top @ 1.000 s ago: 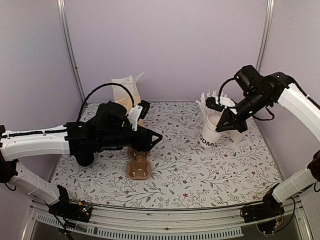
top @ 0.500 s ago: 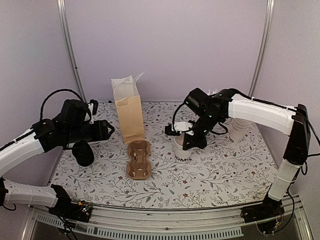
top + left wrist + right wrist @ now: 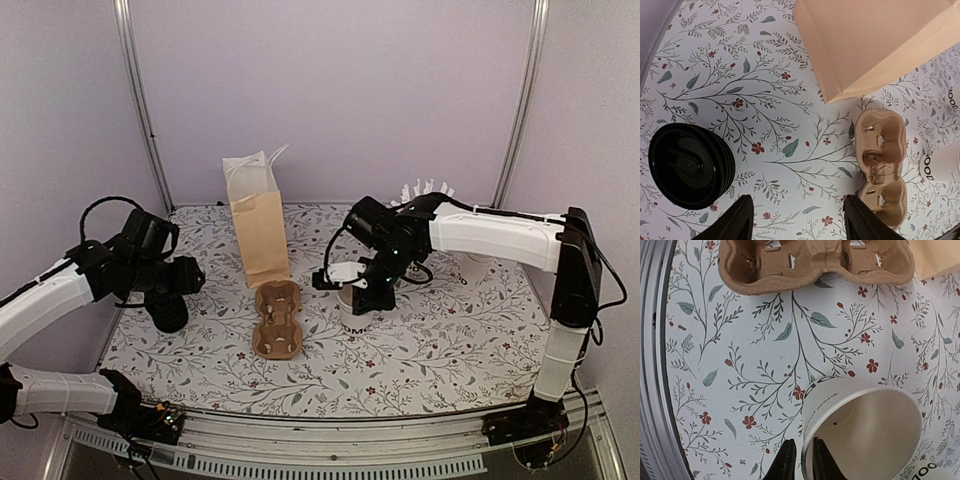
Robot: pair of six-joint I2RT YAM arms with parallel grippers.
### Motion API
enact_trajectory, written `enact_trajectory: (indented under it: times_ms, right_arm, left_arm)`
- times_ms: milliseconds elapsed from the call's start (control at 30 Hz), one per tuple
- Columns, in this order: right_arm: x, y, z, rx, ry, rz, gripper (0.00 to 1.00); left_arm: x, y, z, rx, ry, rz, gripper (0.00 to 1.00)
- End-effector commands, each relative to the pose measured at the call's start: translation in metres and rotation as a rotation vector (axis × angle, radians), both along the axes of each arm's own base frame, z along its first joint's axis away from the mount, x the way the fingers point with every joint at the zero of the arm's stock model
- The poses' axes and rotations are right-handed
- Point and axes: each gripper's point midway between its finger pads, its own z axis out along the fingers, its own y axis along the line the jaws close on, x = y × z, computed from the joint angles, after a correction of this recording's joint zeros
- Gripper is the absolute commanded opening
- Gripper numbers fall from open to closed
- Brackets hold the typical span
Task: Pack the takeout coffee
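From above, our right gripper [image 3: 352, 288] is letting go of a lidless white paper cup [image 3: 355, 320] just right of the cardboard cup carrier [image 3: 277, 320]. The brown paper bag [image 3: 258, 235] stands behind the carrier, and the stack of black lids [image 3: 168, 310] lies well left of it. No lidded coffee shows.

At the left wrist, our left gripper [image 3: 802, 222] is spread wide and empty.

At the right wrist, our fingers [image 3: 787, 462] stand open on either side of the cup's rim. We judge that rim crushable, so we should release it gently and keep the cup upright.
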Motion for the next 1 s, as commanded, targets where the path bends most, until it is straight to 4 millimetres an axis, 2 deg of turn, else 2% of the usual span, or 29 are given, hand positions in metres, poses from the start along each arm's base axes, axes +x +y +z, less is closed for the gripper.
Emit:
enact_trajectory:
  times_ms: [0, 67, 200, 333, 367, 433, 533, 567, 667, 833, 967]
  right_arm:
    - [-0.009, 0.002, -0.001, 0.006, 0.016, -0.003, 0.21]
    - [-0.013, 0.002, 0.008, 0.026, 0.027, 0.006, 0.27]
    - [-0.021, -0.003, 0.041, 0.095, 0.011, 0.022, 0.31]
    - [-0.022, -0.015, 0.091, 0.259, 0.015, 0.001, 0.32]
    - [-0.022, -0.019, 0.097, 0.302, 0.036, -0.011, 0.32]
    - [-0.026, -0.035, 0.104, 0.38, 0.067, -0.03, 0.32]
    - [-0.026, -0.051, 0.101, 0.451, 0.052, -0.06, 0.32]
    - [-0.026, -0.057, 0.105, 0.478, 0.03, -0.067, 0.32]
    - [-0.021, -0.073, 0.112, 0.548, -0.002, -0.102, 0.32]
    - [-0.02, -0.083, 0.115, 0.595, -0.02, -0.117, 0.33]
    - [-0.022, -0.083, 0.109, 0.594, -0.004, -0.114, 0.33]
  left_arm:
    - [-0.001, 0.011, -0.009, 0.033, 0.027, 0.005, 0.64]
    - [0.0, 0.014, -0.008, 0.039, 0.023, 0.009, 0.64]
    - [0.0, 0.022, -0.008, 0.051, 0.035, 0.03, 0.64]
    - [0.001, 0.03, -0.013, 0.046, 0.066, 0.06, 0.62]
    - [0.001, 0.033, -0.016, 0.048, 0.083, 0.071, 0.61]
    - [0.002, 0.039, -0.024, 0.047, 0.127, 0.087, 0.6]
    - [0.005, 0.047, -0.037, 0.07, 0.197, 0.11, 0.54]
    - [0.007, 0.048, -0.04, 0.076, 0.212, 0.111, 0.53]
    - [0.012, 0.052, -0.048, 0.095, 0.239, 0.124, 0.51]
    - [0.015, 0.055, -0.054, 0.123, 0.258, 0.141, 0.48]
    - [0.016, 0.057, -0.054, 0.131, 0.26, 0.149, 0.4]
